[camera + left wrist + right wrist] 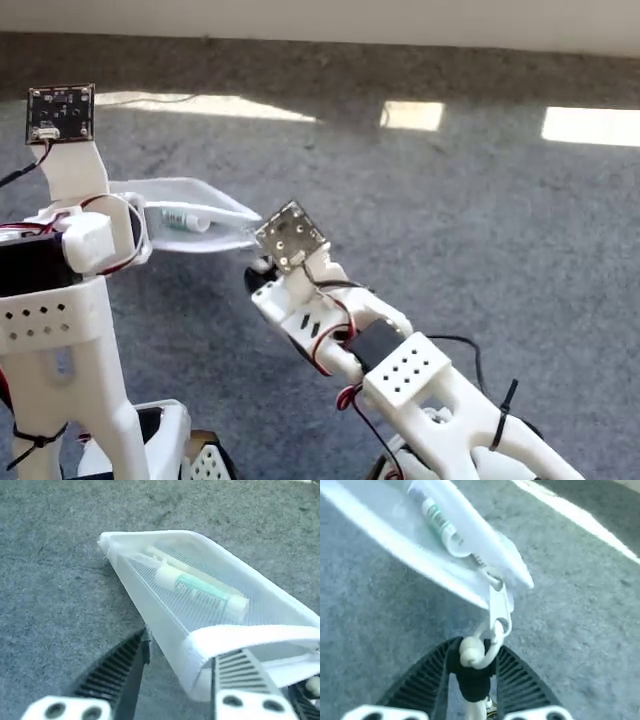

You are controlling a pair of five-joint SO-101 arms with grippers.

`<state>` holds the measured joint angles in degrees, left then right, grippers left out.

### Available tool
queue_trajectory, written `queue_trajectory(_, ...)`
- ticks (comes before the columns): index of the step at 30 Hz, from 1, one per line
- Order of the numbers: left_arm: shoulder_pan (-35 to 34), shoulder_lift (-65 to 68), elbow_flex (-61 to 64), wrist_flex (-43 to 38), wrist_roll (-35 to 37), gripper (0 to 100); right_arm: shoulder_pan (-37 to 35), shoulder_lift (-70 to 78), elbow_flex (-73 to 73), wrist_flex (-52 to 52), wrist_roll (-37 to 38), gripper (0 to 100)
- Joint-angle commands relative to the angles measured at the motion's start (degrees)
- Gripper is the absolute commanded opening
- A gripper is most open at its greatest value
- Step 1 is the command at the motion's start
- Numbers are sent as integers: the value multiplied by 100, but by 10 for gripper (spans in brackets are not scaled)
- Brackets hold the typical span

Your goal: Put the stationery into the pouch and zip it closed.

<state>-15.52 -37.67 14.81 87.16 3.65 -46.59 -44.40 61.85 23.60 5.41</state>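
Above the counter's point(480, 220) left part, holding the mesh pouch point(165, 605) raised, left gripper point(187, 652) open at one end, stationery point(200, 587) already inside. Pinching the zipper pull point(499, 605) in the closed right gripper point(472, 650). Probably only finishing the zip left.

The pouch point(465, 555) runs past the right wrist view's edge.

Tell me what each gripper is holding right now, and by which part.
The right gripper pinches the zipper pull by its beaded cord; the left gripper is open at one end of the pouch, holding nothing.
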Motion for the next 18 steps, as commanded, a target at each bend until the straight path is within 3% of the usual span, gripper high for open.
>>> queue_trajectory(1, -13, 4, -66, -26, 211, 233, -251, -154, -119, 198, 229, 5)
queue_trajectory(13, 40, 22, -22, -782, 1055, 264, -708, -1596, -66, 664, 237, 5)
queue_trajectory(18, 602, 4, -13, -809, 1055, 264, -1095, -2185, 330, 681, 774, 5)
